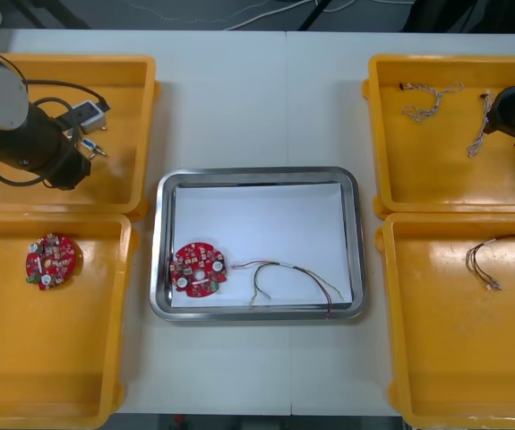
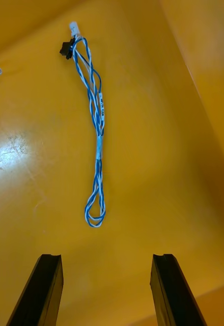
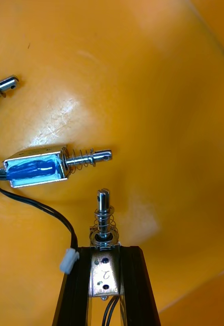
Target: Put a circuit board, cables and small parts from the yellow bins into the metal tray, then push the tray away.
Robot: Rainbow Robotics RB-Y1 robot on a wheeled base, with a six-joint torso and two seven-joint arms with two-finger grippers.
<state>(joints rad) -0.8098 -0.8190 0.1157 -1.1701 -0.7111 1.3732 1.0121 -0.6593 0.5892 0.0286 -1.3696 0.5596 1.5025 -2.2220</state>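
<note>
In the near left yellow bin (image 1: 24, 358) lies a round red circuit board (image 1: 51, 261), studded with small pale components. The near right yellow bin (image 1: 463, 358) holds a thin cable (image 1: 490, 260) with loose ends. Between the bins on the tabletop (image 1: 239, 116) sits the metal tray (image 1: 257, 171), white inside. It carries a second red circuit board (image 1: 199, 270) at its near left corner and, just beside that, a cable of thin wires (image 1: 297, 276) along the near side.

Farther off, over the far left yellow bin (image 1: 78, 61), the left hand (image 3: 106, 249) is clamped on a small metal part (image 3: 104, 214), a sprung plunger whose plate bears a handwritten mark like a "2". A second small metal part (image 3: 35, 168), blue-bodied, lies near it. Over the far right yellow bin (image 1: 436, 170), the right hand (image 2: 106, 257) hangs with its fingers apart above a twisted blue and white cable (image 2: 96, 132). The print on the cable's white tag is too small to read.
</note>
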